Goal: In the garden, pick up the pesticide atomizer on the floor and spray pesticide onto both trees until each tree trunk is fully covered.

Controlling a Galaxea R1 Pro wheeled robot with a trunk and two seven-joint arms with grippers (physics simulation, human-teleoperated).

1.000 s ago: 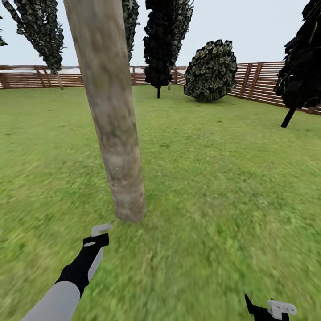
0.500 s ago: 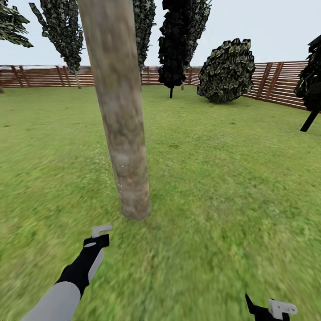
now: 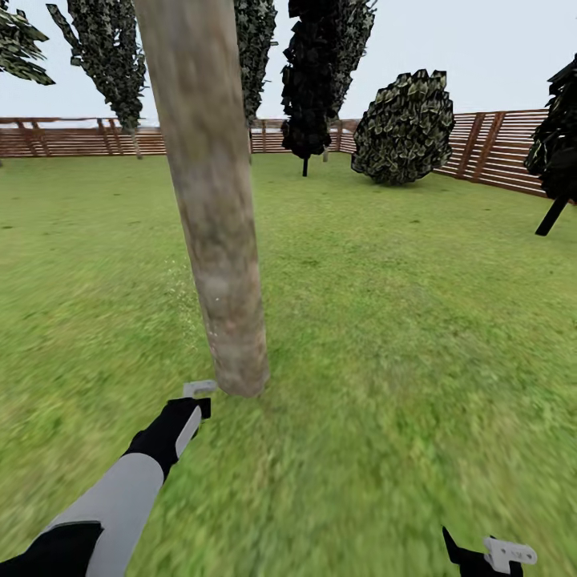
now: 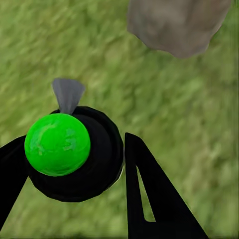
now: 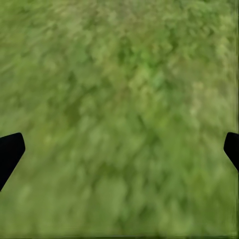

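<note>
At the base of the tree trunk (image 3: 215, 240), the pesticide atomizer (image 4: 67, 149) is pinched in the left gripper (image 4: 74, 164), nozzle just beside the bark. The right gripper (image 5: 119, 149) is spread over grass. Upper bark may be missed, judging by the low aim.

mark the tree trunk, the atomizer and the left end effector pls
tree trunk (image 3: 215, 240): head view, mid bark.
atomizer (image 4: 58, 144): left wrist view, green top.
left end effector (image 4: 74, 164): left wrist view, between fingertips, shut on atomizer.
</note>
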